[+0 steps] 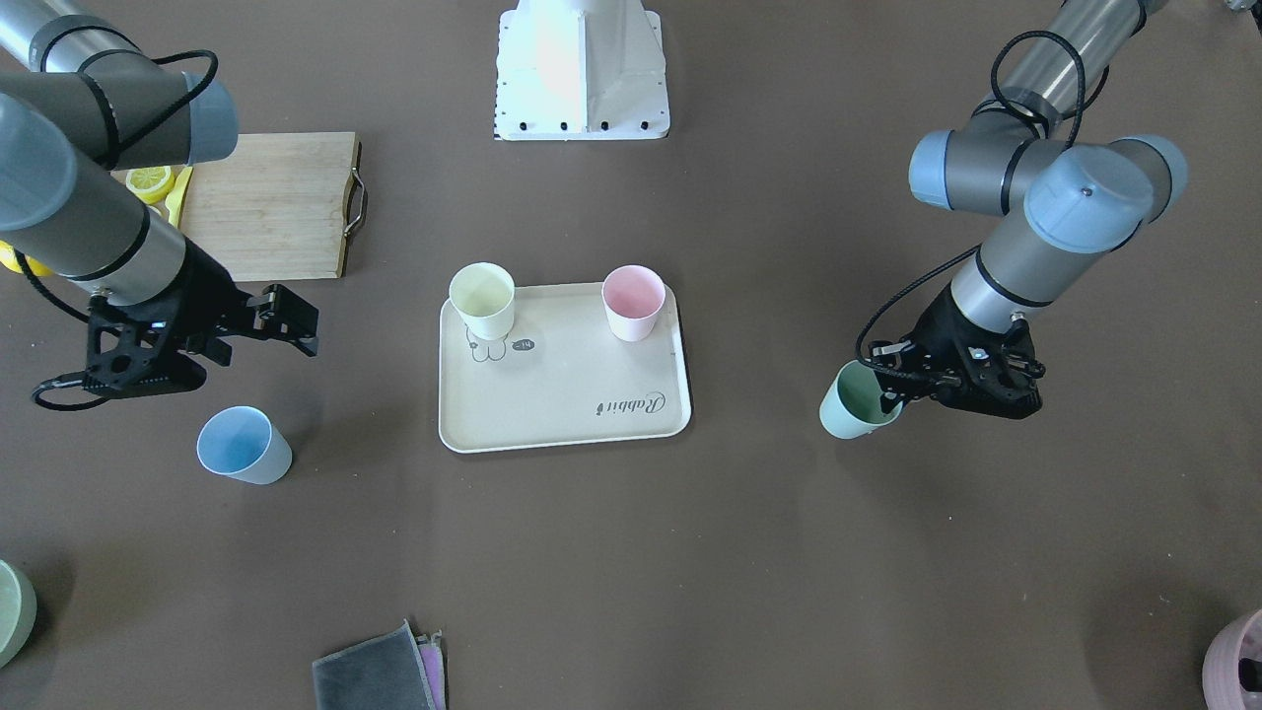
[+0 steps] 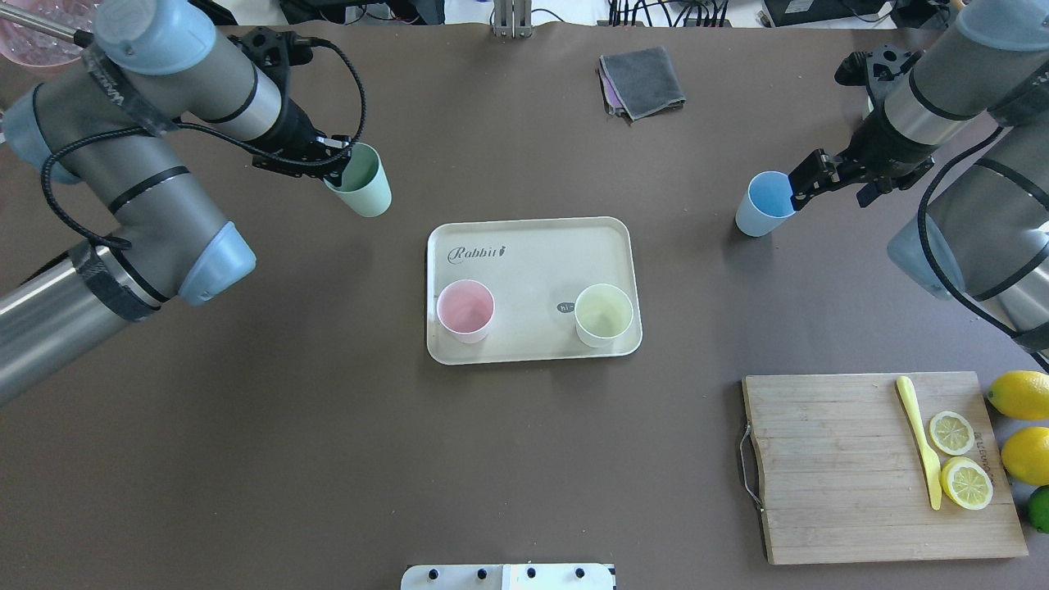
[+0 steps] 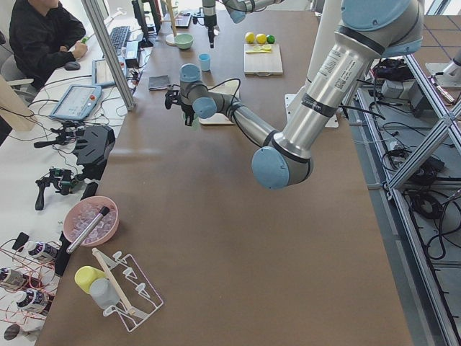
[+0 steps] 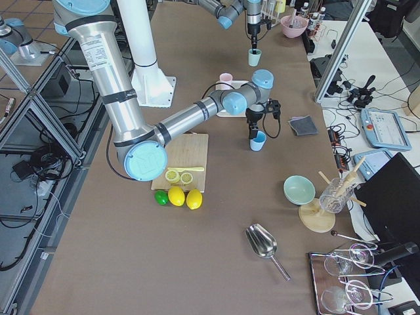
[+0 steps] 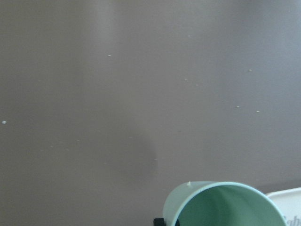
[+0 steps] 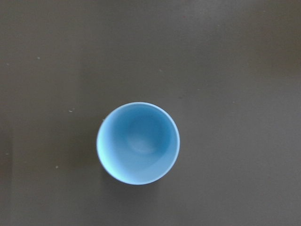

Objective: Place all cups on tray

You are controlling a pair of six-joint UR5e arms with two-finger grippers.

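Observation:
The cream tray (image 2: 533, 262) lies mid-table with the pink cup (image 2: 465, 310) and the yellow cup (image 2: 604, 315) standing on its near side. My left gripper (image 2: 340, 168) is shut on the rim of the mint green cup (image 2: 362, 188), which it holds above the table just off the tray's far left corner. In the left wrist view the green cup (image 5: 225, 207) shows at the bottom edge. The blue cup (image 2: 764, 205) stands upright on the table right of the tray. My right gripper (image 2: 807, 182) hovers over it, open, and the blue cup (image 6: 138, 142) is a little to one side below it.
A wooden cutting board (image 2: 828, 467) with lemon slices and a yellow knife lies at the near right, with whole lemons (image 2: 1020, 395) beside it. A grey cloth (image 2: 642, 80) lies at the far side. A pale green bowl (image 1: 12, 611) and a mauve bowl (image 1: 1237, 661) sit at the far corners.

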